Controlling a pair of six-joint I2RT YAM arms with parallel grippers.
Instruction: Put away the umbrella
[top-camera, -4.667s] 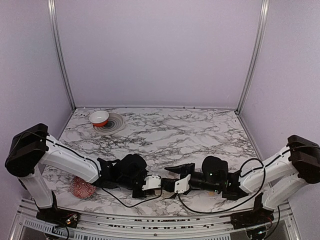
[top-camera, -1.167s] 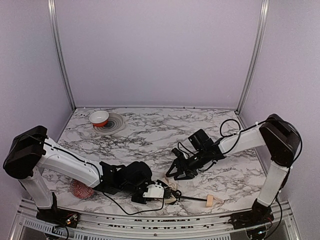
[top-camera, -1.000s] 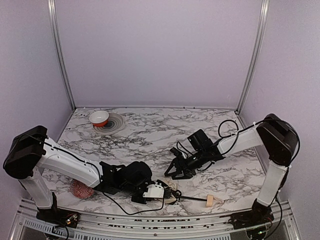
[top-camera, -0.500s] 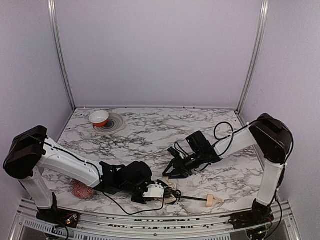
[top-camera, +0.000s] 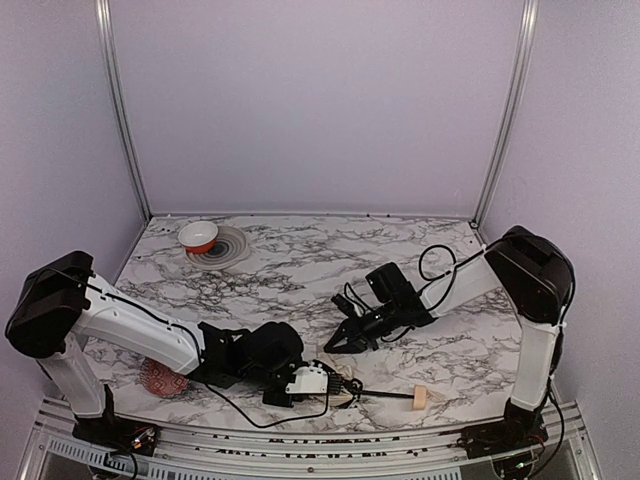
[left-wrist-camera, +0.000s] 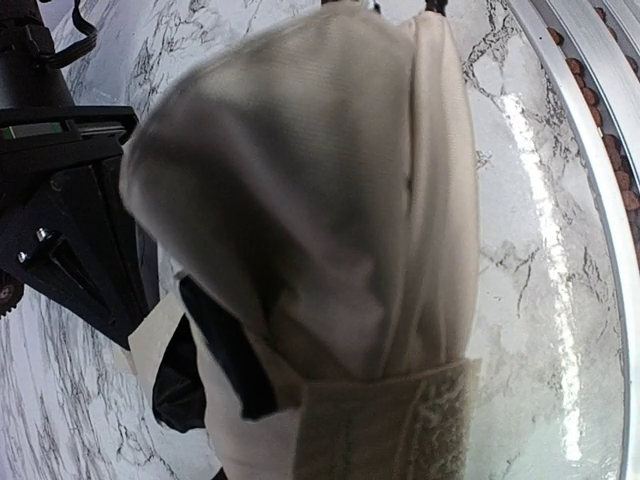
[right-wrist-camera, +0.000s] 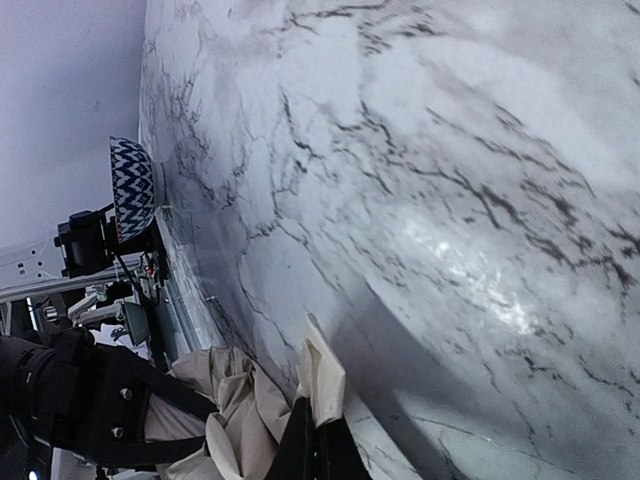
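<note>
The umbrella lies at the table's front edge. Its cream fabric (top-camera: 338, 386) is bunched at my left gripper (top-camera: 322, 384). Its thin black shaft (top-camera: 385, 397) runs right to the pale tan handle (top-camera: 420, 400). In the left wrist view the cream fabric (left-wrist-camera: 320, 200) fills the frame, hiding the fingers, and a fuzzy fastening strap (left-wrist-camera: 400, 420) wraps the bundle held in the jaws. My right gripper (top-camera: 335, 346) reaches in from the right. Its black fingers (right-wrist-camera: 300, 445) are shut, pinching a cream flap (right-wrist-camera: 325, 375) of the umbrella.
A red patterned plate (top-camera: 165, 378) rests front left beside the left arm. A red-and-white bowl (top-camera: 198, 236) sits on a grey ringed plate (top-camera: 230, 252) at the back left. A metal rail (left-wrist-camera: 600, 150) runs along the table's front edge.
My right gripper has closed and slid a little left toward the umbrella, taking hold of a fabric flap. The left arm and the umbrella bundle have stayed put.
</note>
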